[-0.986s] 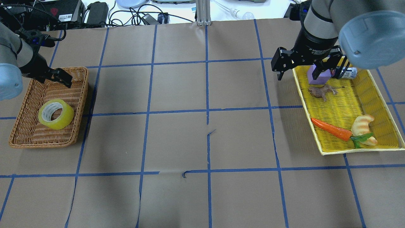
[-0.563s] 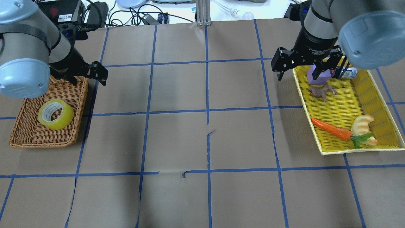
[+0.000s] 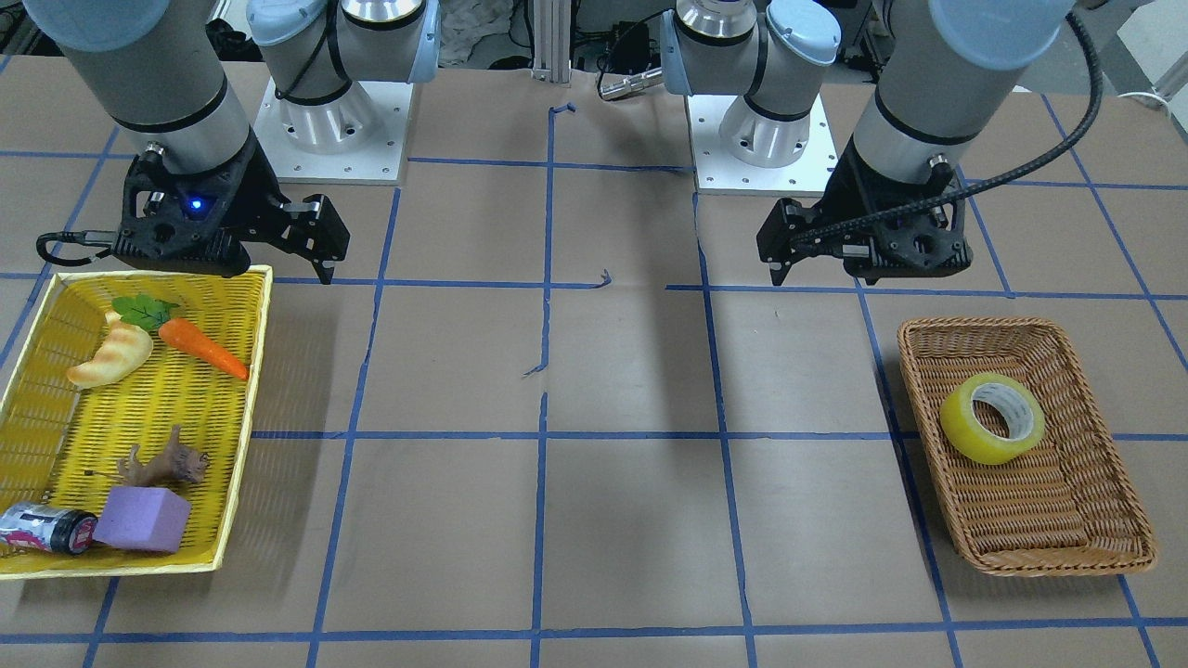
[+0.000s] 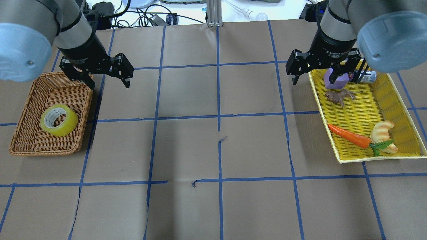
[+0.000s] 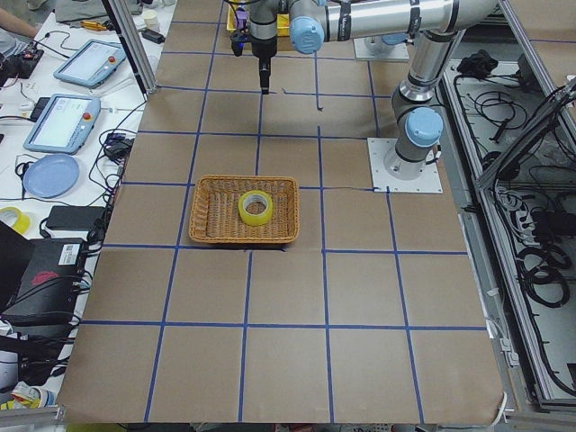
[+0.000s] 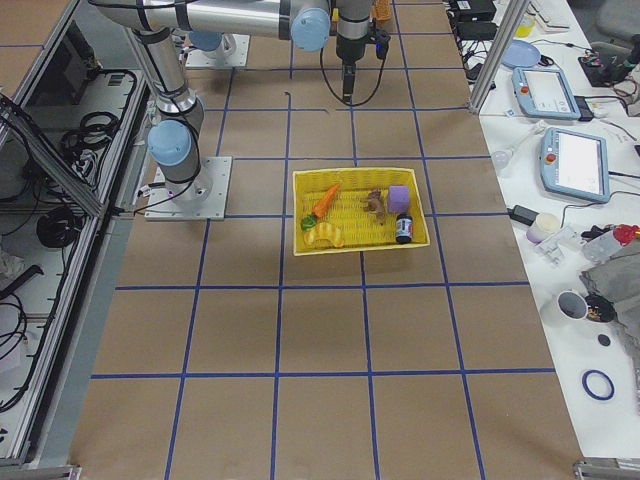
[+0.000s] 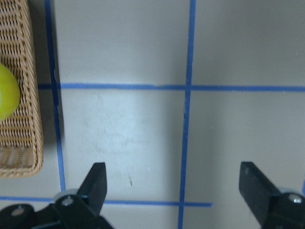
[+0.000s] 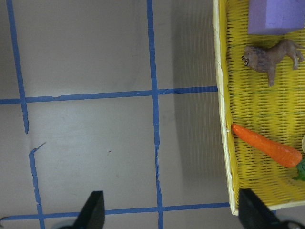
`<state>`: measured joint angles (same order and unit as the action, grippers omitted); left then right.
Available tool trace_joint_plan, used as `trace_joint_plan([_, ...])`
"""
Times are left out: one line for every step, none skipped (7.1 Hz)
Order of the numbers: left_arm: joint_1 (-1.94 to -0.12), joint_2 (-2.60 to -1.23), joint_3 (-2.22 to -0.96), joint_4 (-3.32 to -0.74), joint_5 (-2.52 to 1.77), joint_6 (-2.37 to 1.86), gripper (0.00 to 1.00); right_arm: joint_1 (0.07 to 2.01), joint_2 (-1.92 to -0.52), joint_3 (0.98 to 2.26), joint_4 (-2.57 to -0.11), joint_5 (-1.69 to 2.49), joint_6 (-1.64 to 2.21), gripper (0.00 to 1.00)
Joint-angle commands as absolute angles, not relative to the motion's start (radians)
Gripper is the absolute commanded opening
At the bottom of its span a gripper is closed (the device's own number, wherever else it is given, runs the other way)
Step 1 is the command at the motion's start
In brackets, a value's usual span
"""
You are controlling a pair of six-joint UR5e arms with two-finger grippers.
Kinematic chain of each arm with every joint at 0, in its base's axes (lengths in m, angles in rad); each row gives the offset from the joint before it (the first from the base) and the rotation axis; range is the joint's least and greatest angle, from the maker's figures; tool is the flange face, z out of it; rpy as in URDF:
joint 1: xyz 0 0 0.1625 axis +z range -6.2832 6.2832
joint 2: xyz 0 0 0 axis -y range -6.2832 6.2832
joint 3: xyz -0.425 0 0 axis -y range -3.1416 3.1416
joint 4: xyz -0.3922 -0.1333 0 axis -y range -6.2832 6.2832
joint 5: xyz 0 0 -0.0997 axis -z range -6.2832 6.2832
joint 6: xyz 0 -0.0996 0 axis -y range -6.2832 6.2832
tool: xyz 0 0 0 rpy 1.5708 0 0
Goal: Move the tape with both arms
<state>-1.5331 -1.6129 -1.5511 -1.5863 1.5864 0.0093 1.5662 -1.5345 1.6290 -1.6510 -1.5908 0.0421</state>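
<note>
The yellow tape roll (image 4: 59, 120) lies in a wicker basket (image 4: 30, 146) at the table's left side. It also shows in the front view (image 3: 991, 418), the left side view (image 5: 255, 208) and at the left edge of the left wrist view (image 7: 7, 93). My left gripper (image 4: 109, 84) is open and empty. It hangs over the bare table just past the basket's far right corner, apart from the tape. My right gripper (image 4: 313, 81) is open and empty, above the far left edge of the yellow tray (image 4: 367, 110). Both wrist views show the jaws wide apart.
The yellow tray holds a carrot (image 4: 348, 136), a croissant (image 4: 382, 130), a toy lion (image 4: 339, 96), a purple block (image 4: 337, 79) and a small can (image 4: 367, 77). Blue tape lines grid the brown paper. Cables and devices lie beyond the far edge.
My left arm has swung right, from over the basket's far left part to past its far right corner. The tape and the right arm have not moved.
</note>
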Motion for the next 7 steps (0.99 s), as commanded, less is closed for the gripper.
trace_joint_plan([-1.536,-1.614,-1.445,-1.715,1.543,-0.024,1.0,1.566,-1.534,1.629,-1.651,-1.594,0.041,1.0])
trace_joint_plan([-1.543,-1.611,-1.442,-1.717,1.548,-0.025,1.0,1.566,-1.534,1.629,-1.651,-1.592,0.041,1.0])
trace_joint_plan([-1.557,-1.611,-1.446,-1.718,1.552,-0.023,1.0,1.566,-1.534,1.629,-1.651,-1.592,0.041,1.0])
trace_joint_plan([-1.557,-1.612,-1.451,-1.717,1.552,-0.023,1.0,1.566,-1.534,1.629,-1.651,-1.592,0.041,1.0])
trace_joint_plan([-1.557,-1.612,-1.454,-1.717,1.554,-0.021,1.0,1.566,-1.535,1.629,-1.651,-1.588,0.043,1.0])
trace_joint_plan([-1.557,-1.614,-1.454,-1.717,1.554,-0.02,1.0,1.566,-1.537,1.629,-1.655,-1.582,0.04,1.0])
trace_joint_plan([-1.557,-1.615,-1.454,-1.715,1.554,-0.02,1.0,1.562,-1.537,1.615,-1.663,-1.578,0.002,1.0])
